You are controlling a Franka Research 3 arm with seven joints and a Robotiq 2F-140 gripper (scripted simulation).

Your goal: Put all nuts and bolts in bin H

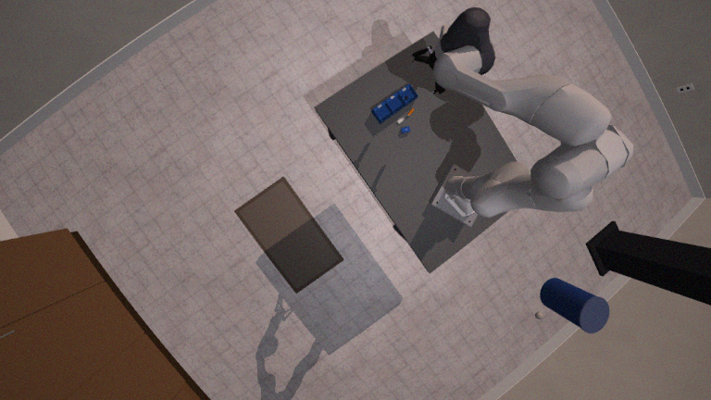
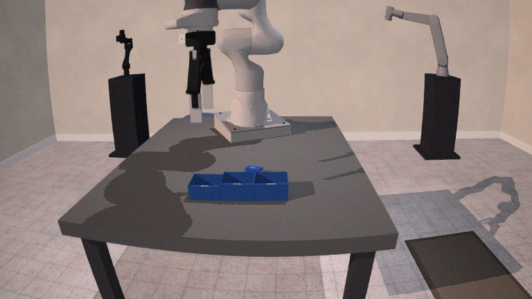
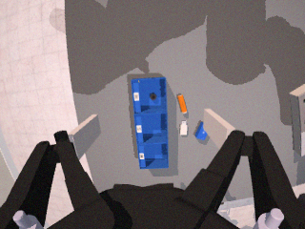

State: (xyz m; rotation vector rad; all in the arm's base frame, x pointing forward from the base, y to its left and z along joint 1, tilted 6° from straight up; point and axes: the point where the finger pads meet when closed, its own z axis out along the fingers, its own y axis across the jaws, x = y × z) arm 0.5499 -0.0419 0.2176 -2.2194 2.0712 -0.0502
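My gripper (image 1: 427, 75) (image 2: 201, 109) (image 3: 151, 121) is open and empty, high above the table. Three blue bins stand in a touching row on the table; their white labels are too small to read. The end bin (image 1: 417, 95) (image 2: 204, 193) (image 3: 165, 102), at the top in the wrist view, holds a small dark round thing (image 3: 152, 96) that looks like a nut. The middle bin (image 3: 167, 128) and the other end bin (image 3: 167, 157) show nothing inside, though shadow hides parts of them. No other nut or bolt can be made out.
Beside the row lie an orange stick-like thing (image 1: 411, 112) (image 3: 182, 104), a small white thing (image 1: 401, 120) (image 3: 184, 128) and a blue thing (image 1: 405, 129) (image 2: 253, 169) (image 3: 201, 131). The arm's base plate (image 2: 258, 135) stands at the table's far end in the exterior view.
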